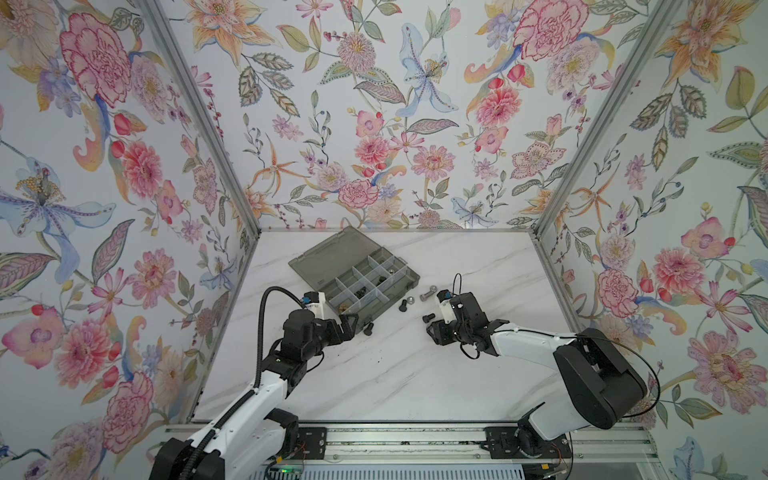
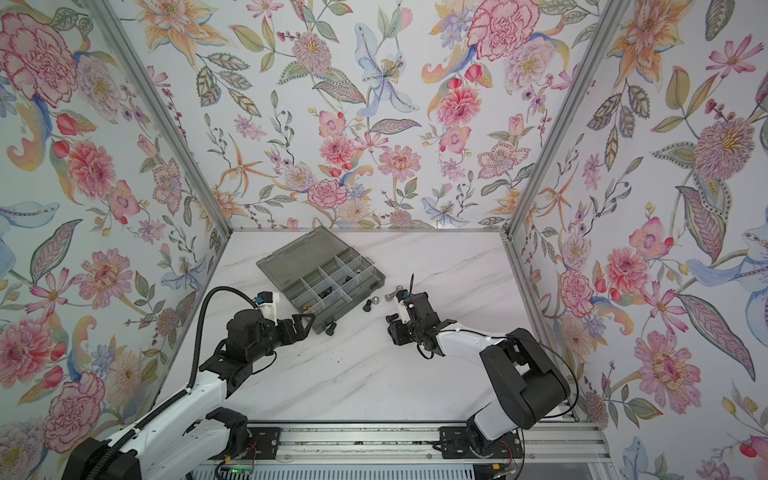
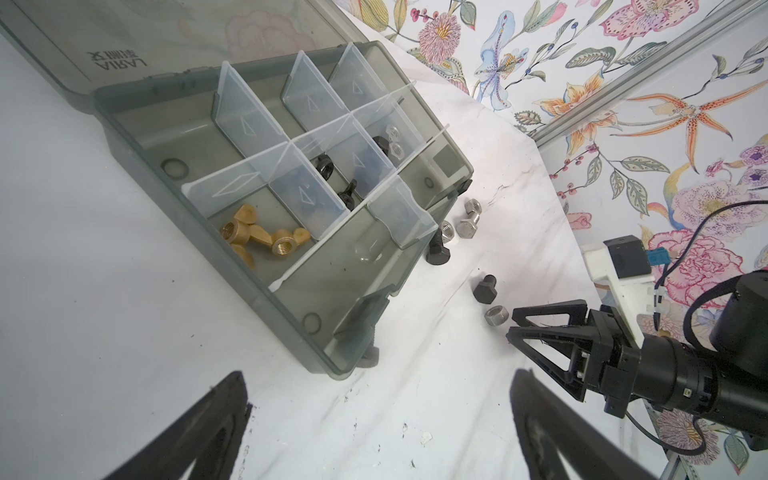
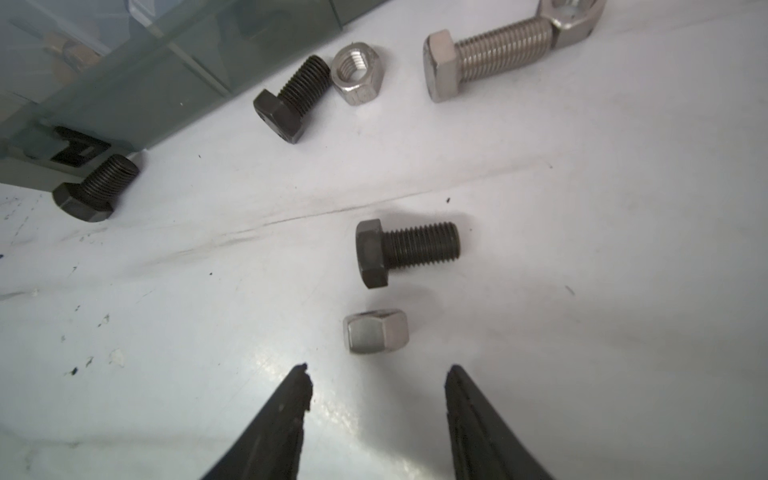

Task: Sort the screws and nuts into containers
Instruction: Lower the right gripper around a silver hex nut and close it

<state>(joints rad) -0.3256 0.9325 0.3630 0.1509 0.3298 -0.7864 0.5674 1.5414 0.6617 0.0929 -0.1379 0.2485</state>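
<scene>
Organizer box (image 1: pixel 328 253) lies open, lid flat, toward 12 o'clock on the marble surface (image 1: pixel 374 386).

Sorted so far, per the left wrist view:
- Brass wing nuts (image 3: pixel 257 241) sit in an end compartment.
- A black nut (image 3: pixel 325 165) and a black wing nut (image 3: pixel 348 196) are in the next one along.
- Silver nuts (image 3: pixel 397 150) lie further on, with another dark piece beside them. The clear dividers make it hard to tell exactly which cell these are in.
- No bolt shows inside any compartment.

Still loose on the surface, at roughly 4 to 5 o'clock of the box in both top views, are three black bolts, one silver bolt and three silver nuts. In the right wrist view:
- The nearest silver nut (image 4: pixel 376 330) sits just ahead of the fingertips.
- A black hex bolt (image 4: pixel 399 249) lies just beyond it, apart.
- A second black bolt (image 4: pixel 286 104) touches a silver hex nut (image 4: pixel 357 79).
- The silver hex bolt (image 4: pixel 486 58) has the last silver nut (image 4: pixel 573 20) at its thread end.
- A third black bolt (image 4: pixel 95 191) lies against the box's latch corner.

Right end effector (image 4: pixel 378 382) — fingers parted, nothing between them, low over the surface. Left end effector (image 3: pixel 378 399) — spread wide and empty, by the box's 6 o'clock corner.

Judgement: around halfway. Part of the nuts are binned and every screw is still out. The nearest silver nut looks like the next pick.
</scene>
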